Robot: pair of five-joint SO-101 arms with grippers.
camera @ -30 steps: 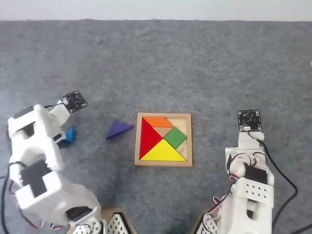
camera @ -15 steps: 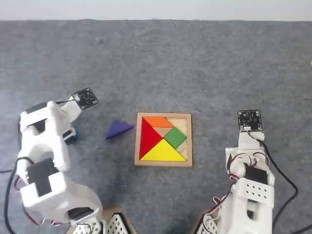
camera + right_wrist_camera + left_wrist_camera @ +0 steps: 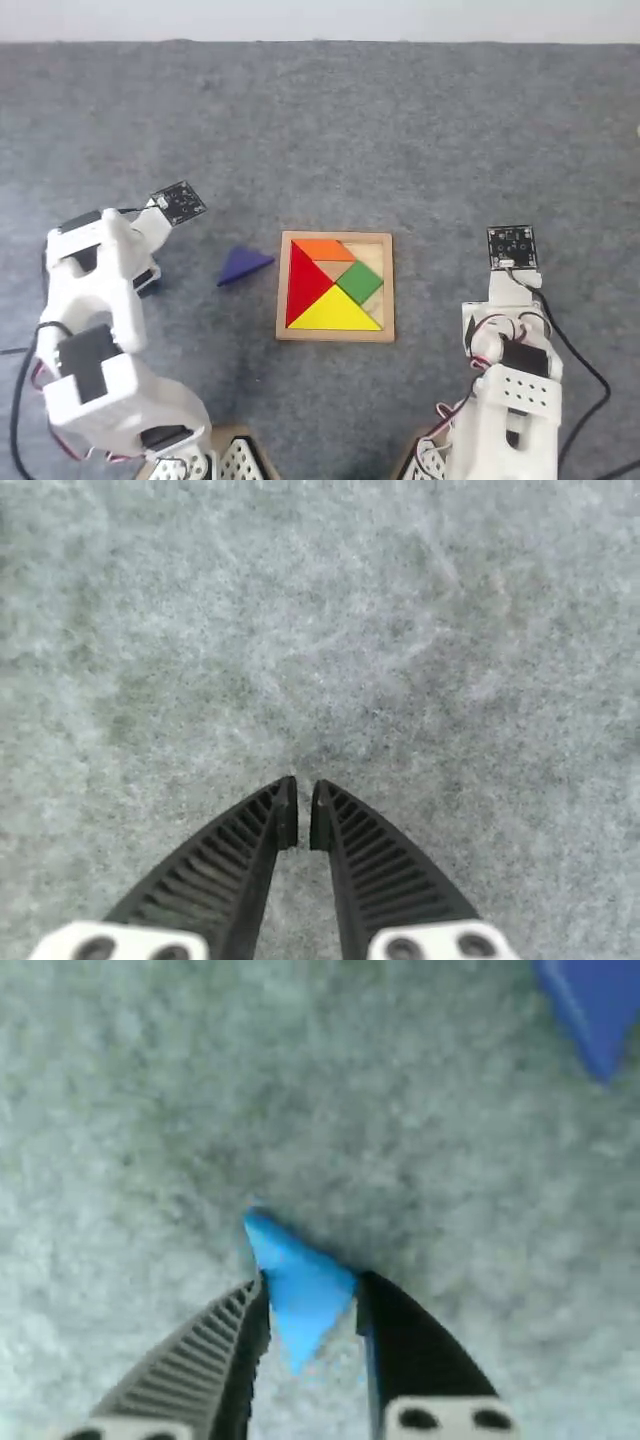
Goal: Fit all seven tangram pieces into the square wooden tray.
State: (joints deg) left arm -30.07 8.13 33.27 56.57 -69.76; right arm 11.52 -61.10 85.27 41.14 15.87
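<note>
**Left tool (image 3: 308, 1285) clamped on a light blue triangle (image 3: 285, 1260); right tool (image 3: 302, 815) pressed together on nothing.**

The light blue triangle is gripped across its middle by the left tool. Its long axis runs in line with the jaws and one tip points straight ahead, away from the wrist, just above or on the grey counter (image 3: 400, 130); which of the two cannot be told. The wooden tray (image 3: 335, 237) lies off to this tool's right, with the dark blue triangle (image 3: 243, 265) resting on the counter between them, its sharp tip aimed at the tray. Bare wood is seen along the tray's right-hand part, the side nearer the right tool, which is held low over the counter, well apart from the tray. The carry is judged to belong to the left arm, passing over the dark blue triangle.
</note>
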